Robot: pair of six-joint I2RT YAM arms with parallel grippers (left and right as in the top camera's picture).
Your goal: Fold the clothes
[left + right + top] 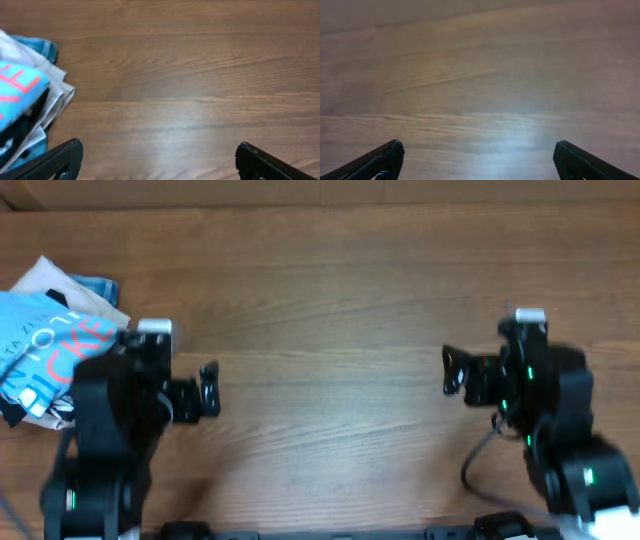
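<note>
left gripper (207,392) and right gripper (452,372) both wide open, empty. tee (40,345) lies on beige garment (42,273) at far left; risk: deep pinch grabs both layers, drags beige one along

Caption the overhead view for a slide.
Left gripper and right gripper open over the table; blue T-shirt crumpled at far left.

The desk (480,75) was seen as smooth, faintly glossy grained wood; the clothes (45,345), left of the left hand (211,390), as matt cloth.
</note>
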